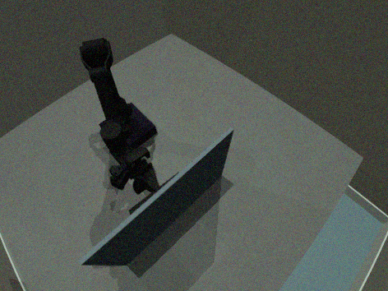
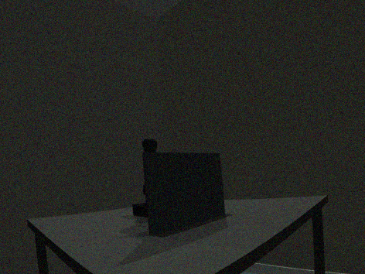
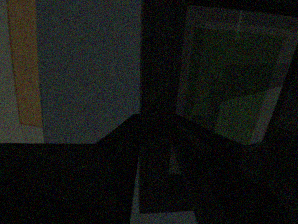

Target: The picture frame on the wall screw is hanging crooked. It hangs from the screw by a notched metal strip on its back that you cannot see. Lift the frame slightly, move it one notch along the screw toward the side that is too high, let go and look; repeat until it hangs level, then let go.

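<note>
The picture frame (image 1: 137, 206) (image 3: 159, 55) shows as a thin dark edge on the arm's side of the upright wall panel (image 1: 177, 205) (image 2: 185, 190). In the wrist view its dark bar runs up the middle, with a grey mat and the green picture (image 3: 225, 65) to the right. My gripper (image 1: 157, 190) (image 3: 154, 120) is shut on the frame's bar. In the exterior view the panel hides the gripper and frame. The screw and notched strip are hidden. The views are too dark and oblique to tell whether the frame is level.
The panel stands on the pale table (image 1: 255, 123) (image 2: 267, 217), close in front of the arm. An orange strip (image 3: 25, 65) shows at the far left of the wrist view, beside a blue-grey surface. A light blue area (image 1: 333, 247) lies beyond the table's edge.
</note>
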{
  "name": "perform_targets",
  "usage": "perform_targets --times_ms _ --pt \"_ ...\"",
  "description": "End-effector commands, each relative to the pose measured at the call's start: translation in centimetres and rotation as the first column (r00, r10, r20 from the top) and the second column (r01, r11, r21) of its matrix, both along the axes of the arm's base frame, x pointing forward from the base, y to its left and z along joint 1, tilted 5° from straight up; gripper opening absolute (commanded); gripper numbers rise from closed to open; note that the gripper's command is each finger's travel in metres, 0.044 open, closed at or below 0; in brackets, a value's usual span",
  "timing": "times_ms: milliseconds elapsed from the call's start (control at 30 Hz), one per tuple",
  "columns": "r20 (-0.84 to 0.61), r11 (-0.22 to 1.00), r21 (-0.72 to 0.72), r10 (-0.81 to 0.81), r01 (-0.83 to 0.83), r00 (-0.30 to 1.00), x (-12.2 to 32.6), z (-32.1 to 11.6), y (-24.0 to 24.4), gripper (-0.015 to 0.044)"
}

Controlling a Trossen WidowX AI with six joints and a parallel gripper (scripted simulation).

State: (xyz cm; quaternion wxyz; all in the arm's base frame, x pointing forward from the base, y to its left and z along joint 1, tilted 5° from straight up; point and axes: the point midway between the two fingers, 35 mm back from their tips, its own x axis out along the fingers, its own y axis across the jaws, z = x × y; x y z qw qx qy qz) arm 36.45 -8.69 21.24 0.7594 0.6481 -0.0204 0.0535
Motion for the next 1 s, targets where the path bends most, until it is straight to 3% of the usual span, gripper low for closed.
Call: perform_targets --times_ms 0,967 --pt "0.007 1.0 -0.005 0.005 -0.005 1.0 -0.01 0.03 0.04 0.0" --pt "0.001 1.0 0.004 0.002 -0.002 1.0 0.05 -0.49 -0.08 0.0"
